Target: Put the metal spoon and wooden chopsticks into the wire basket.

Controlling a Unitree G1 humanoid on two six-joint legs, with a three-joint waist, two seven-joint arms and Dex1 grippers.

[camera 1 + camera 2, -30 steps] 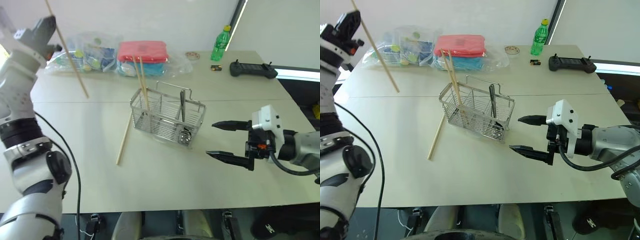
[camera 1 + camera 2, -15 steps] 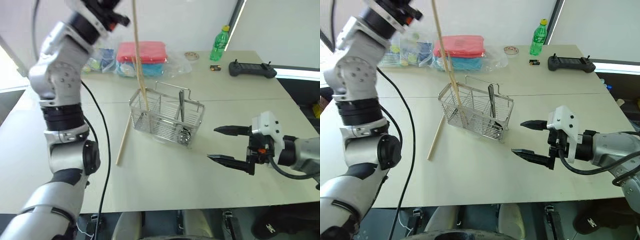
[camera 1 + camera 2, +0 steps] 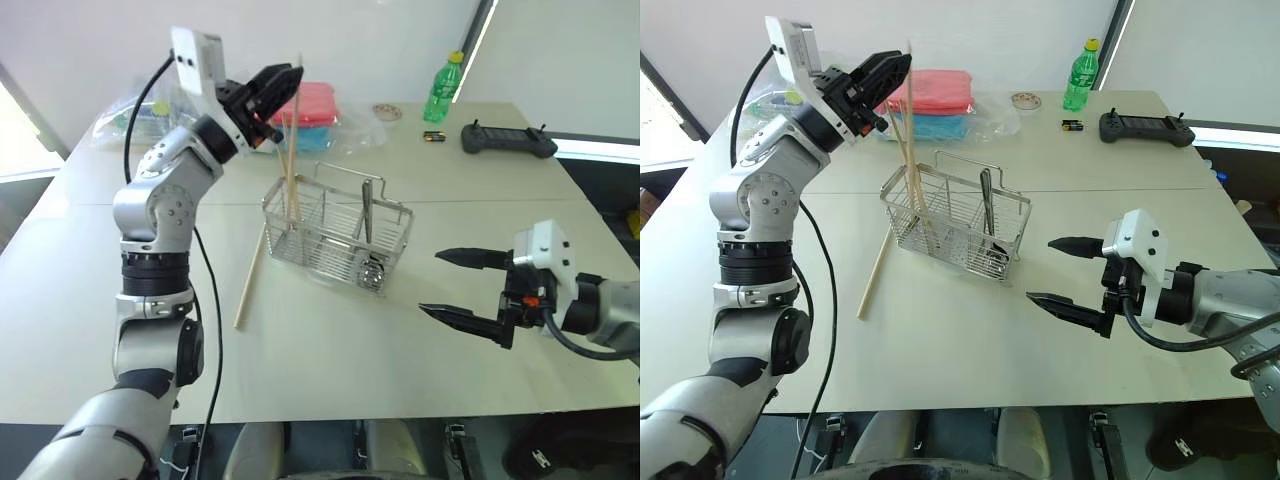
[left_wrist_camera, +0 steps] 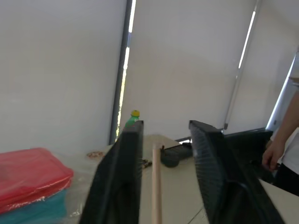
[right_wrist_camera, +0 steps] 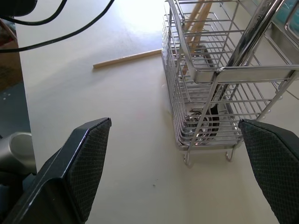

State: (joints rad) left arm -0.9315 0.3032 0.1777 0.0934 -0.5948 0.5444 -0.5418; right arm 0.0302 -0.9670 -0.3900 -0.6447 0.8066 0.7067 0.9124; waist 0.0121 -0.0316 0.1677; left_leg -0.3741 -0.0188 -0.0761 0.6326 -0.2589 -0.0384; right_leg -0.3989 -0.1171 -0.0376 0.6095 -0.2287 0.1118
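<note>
left gripper (image 3: 283, 88): fingers parted around upright chopstick (image 3: 293, 150) over basket (image 3: 335, 238)
right gripper (image 3: 455, 287): wide, empty
spoon (image 3: 367, 215): in basket
loose chopstick (image 3: 250, 279): on table (image 3: 330, 360)

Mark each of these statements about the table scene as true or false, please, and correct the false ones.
1. The metal spoon stands inside the wire basket. True.
2. All wooden chopsticks are in the basket. False: one chopstick lies on the table beside it.
3. The right gripper is open and holds nothing. True.
4. The green bottle lies on its side. False: it stands upright.
5. The left gripper is near the chopsticks' tops, above the basket. True.
</note>
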